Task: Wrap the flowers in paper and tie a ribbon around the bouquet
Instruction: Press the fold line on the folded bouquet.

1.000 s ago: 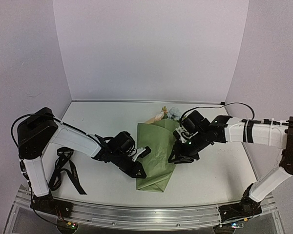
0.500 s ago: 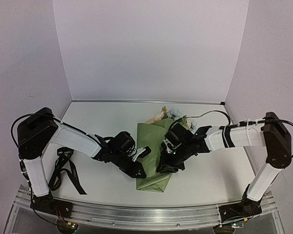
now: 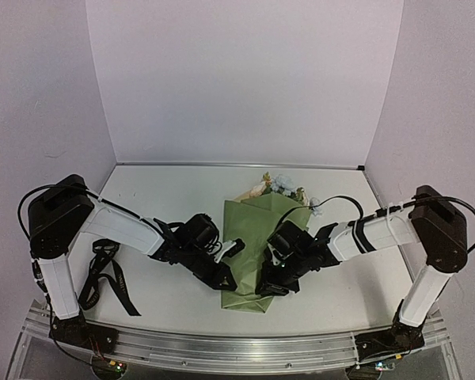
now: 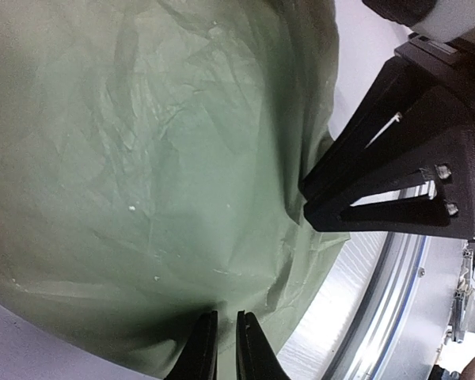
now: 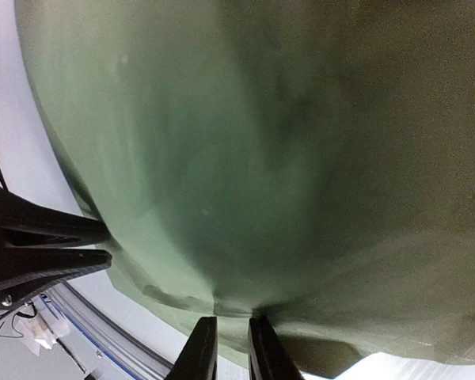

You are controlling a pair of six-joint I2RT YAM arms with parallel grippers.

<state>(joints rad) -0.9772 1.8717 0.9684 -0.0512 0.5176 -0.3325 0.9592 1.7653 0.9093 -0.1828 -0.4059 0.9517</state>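
The olive-green paper [image 3: 253, 241] lies folded as a cone around the flowers [image 3: 281, 186], whose pale blossoms show at its far wide end. My left gripper [image 3: 226, 279] is at the cone's lower left edge, jaws nearly together and pinching the paper [image 4: 142, 158] at the left gripper's tips [image 4: 226, 317]. My right gripper [image 3: 271, 286] is at the lower right edge, and the paper [image 5: 261, 142] puckers between the right gripper's tips [image 5: 233, 321]. Each wrist view shows the other gripper's black fingers [image 4: 396, 182] beside the cone. The black ribbon [image 3: 111, 277] lies loose at the far left.
The aluminium rail [image 3: 237, 348] runs along the table's near edge, close below the cone's tip. White walls close the table at the back and both sides. The left arm's base [image 3: 95, 332] stands next to the ribbon.
My right arm moved from the cone's upper right side down to its lower right edge and closed its jaws on the paper. More blossoms show. The left arm has not moved.
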